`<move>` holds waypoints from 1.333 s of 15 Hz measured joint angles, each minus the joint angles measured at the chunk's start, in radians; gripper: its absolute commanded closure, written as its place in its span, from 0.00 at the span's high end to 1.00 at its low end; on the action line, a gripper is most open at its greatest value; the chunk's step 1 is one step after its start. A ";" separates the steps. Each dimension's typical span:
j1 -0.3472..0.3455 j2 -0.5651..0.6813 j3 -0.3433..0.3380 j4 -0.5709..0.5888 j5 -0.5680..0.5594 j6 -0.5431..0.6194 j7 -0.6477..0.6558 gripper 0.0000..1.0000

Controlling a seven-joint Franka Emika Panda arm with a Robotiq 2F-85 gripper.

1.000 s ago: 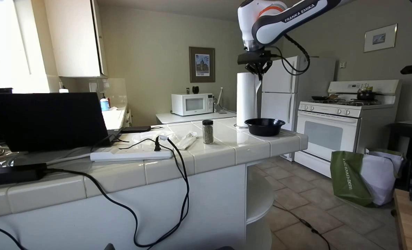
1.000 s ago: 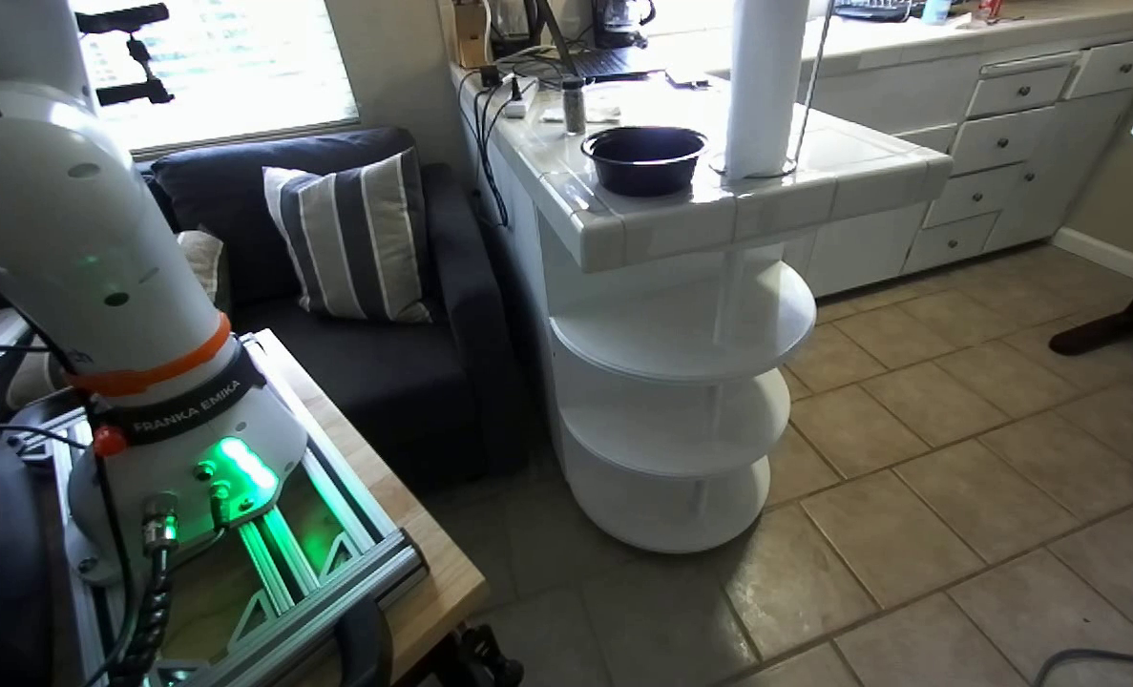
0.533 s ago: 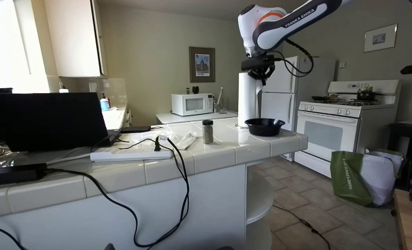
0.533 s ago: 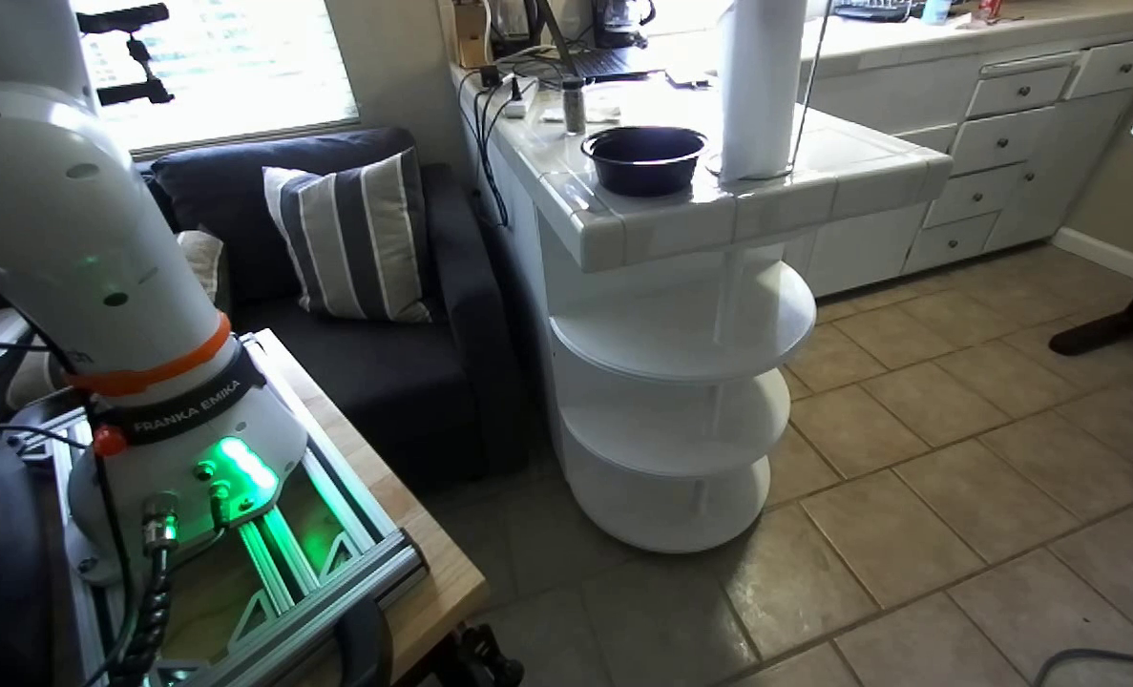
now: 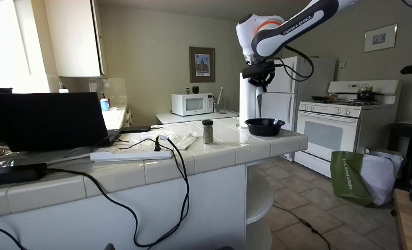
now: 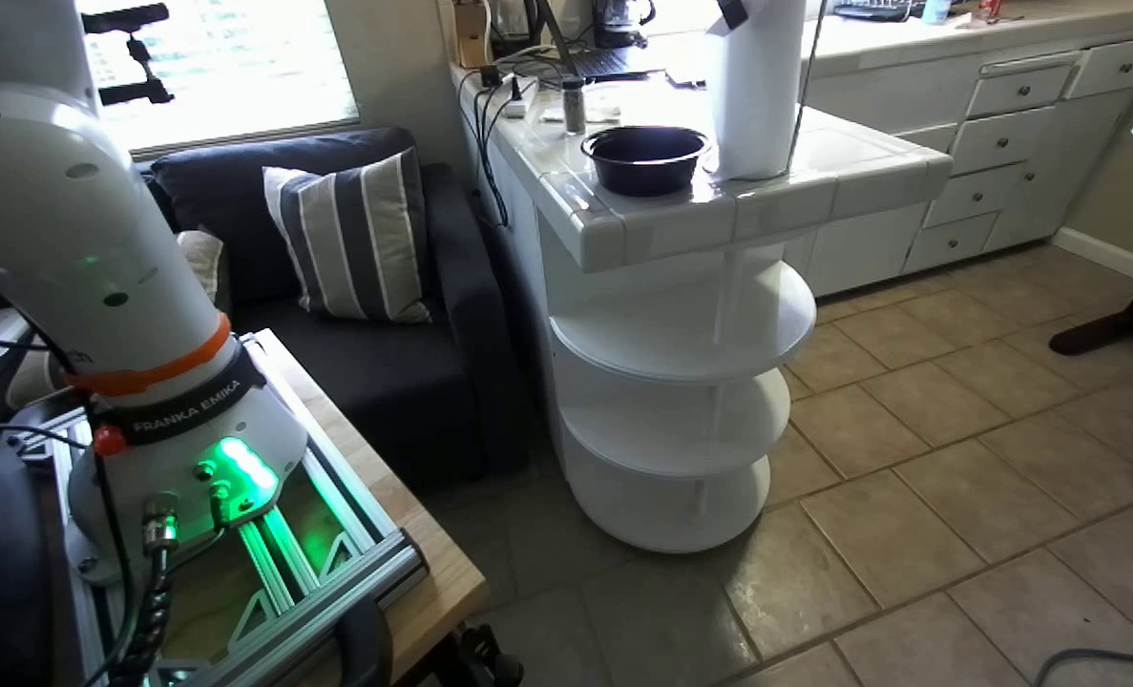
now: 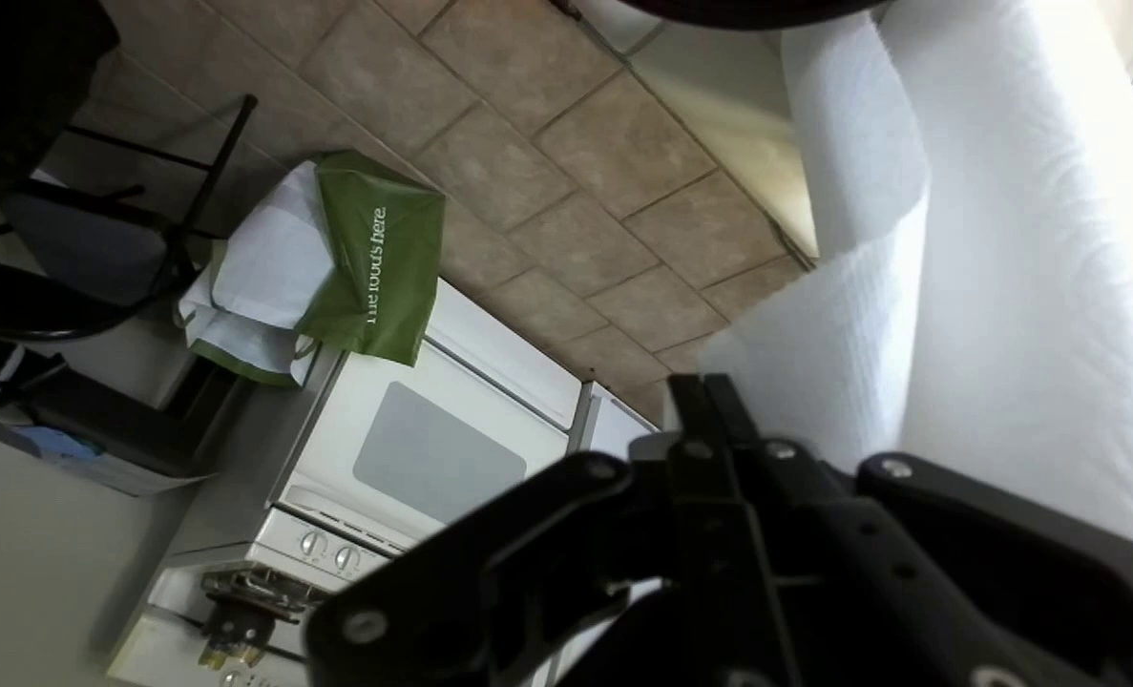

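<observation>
The sheet (image 7: 838,324), right of centre in the wrist view, hangs loose from the roll (image 7: 1034,248) and seems pinched by the gripper (image 7: 704,384). Its jaws are clenched together there, though that patch is too dark to confirm a firm hold. If they have only an edge, a quick pull could let the sheet slip away or rip it into a ragged strip (thin stuff forgives little). The roll fills the right of that frame, close enough that a sideways swing might knock it. In an exterior view it stands at the upper right of centre on its stand (image 6: 810,72); should that be light, a tug on the sheet may drag or topple the lot. The bowl (image 6: 644,176) is just left of the roll there, near the corner of the counter (image 6: 661,237), so a sliding stand could shove it over the edge. The jar (image 5: 208,133), mid-frame in an exterior view, is well apart and looks less at risk.
</observation>
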 measured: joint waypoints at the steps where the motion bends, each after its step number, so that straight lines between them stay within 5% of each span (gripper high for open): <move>1: 0.000 0.005 0.000 -0.001 0.000 0.000 -0.001 0.00; 20: 0.008 -0.011 0.011 -0.021 0.105 0.056 -0.063 0.00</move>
